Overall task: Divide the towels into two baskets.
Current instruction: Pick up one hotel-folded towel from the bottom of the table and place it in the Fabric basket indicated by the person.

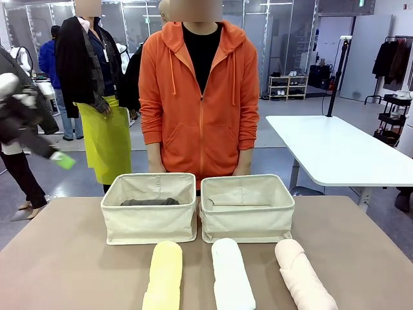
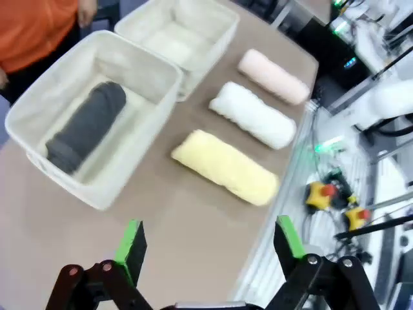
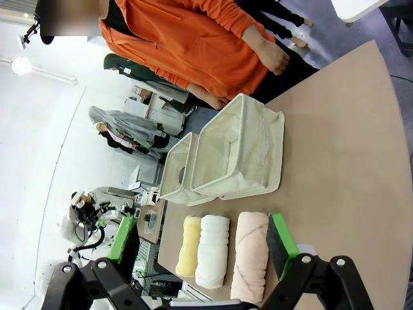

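I am holding my left gripper (image 2: 211, 242) over the table (image 2: 64, 219), jaws spread wide. The dark grey towel (image 2: 87, 126) is lying in the nearer basket (image 2: 139, 139); the yellow towel (image 2: 224, 166), white towel (image 2: 253, 115) and pink towel (image 2: 273, 76) are lying in a row alongside.

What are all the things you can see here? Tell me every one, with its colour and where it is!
left basket: 1, cream canvas, far middle of the table
right basket: 1, cream canvas, beside the left one
dark grey towel: 1, rolled, inside the left basket
pale yellow towel: 1, rolled, on the table before the left basket
white towel: 1, rolled, before the right basket
pale pink towel: 1, rolled, rightmost of the row
table: 1, brown, under everything
white table: 1, back right
person: 1, orange hoodie, behind the baskets
left gripper: 1, black, green pads, open, above the table
right gripper: 1, black, green pads, open, above the table
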You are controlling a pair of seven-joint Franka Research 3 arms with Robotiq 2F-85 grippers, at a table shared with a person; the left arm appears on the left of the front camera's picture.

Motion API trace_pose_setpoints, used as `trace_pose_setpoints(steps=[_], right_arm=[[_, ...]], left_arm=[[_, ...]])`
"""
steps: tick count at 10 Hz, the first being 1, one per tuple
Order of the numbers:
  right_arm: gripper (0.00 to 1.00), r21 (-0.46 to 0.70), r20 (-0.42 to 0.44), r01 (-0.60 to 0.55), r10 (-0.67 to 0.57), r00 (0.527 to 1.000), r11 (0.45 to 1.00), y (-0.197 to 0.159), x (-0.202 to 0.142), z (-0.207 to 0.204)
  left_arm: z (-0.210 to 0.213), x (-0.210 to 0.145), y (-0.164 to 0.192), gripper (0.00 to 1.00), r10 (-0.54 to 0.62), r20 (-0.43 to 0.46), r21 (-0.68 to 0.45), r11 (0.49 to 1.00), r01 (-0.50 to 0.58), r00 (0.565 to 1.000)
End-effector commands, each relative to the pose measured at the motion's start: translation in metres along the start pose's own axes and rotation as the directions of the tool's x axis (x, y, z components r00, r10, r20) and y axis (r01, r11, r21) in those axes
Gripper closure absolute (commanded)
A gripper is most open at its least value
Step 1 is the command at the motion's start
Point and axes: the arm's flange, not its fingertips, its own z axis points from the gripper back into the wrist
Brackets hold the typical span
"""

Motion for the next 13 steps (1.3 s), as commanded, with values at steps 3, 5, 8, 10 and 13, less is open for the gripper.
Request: trace_pose_setpoints(steps=[3, 5, 8, 10, 13], right_arm=[[0.00, 0.018, 0.012, -0.018, 0.018, 1.000, 1.000, 0.002, 0.000, 0.000], [0.00, 0.018, 0.012, -0.018, 0.018, 1.000, 1.000, 0.002, 0.000, 0.000], [0.00, 0.018, 0.012, -0.018, 0.018, 1.000, 1.000, 0.002, 0.000, 0.000], [0.00, 0.018, 0.012, -0.018, 0.018, 1.000, 1.000, 0.002, 0.000, 0.000], [0.00, 0.018, 0.012, -0.018, 0.018, 1.000, 1.000, 0.002, 0.000, 0.000]], left_arm=[[0.050, -0.137, 0.020, 0.00, 0.273, 0.320, -0.162, 0.959, -0.231, 0.907], [0.048, -0.193, 0.024, 0.00, 0.355, 0.418, -0.253, 0.930, -0.268, 0.836], [0.040, -0.232, 0.021, 0.00, 0.390, 0.454, -0.259, 0.918, -0.300, 0.801], [0.051, -0.228, 0.021, 0.00, 0.403, 0.465, -0.261, 0.913, -0.313, 0.788], [0.051, -0.228, 0.021, 0.00, 0.403, 0.465, -0.261, 0.913, -0.313, 0.788]])
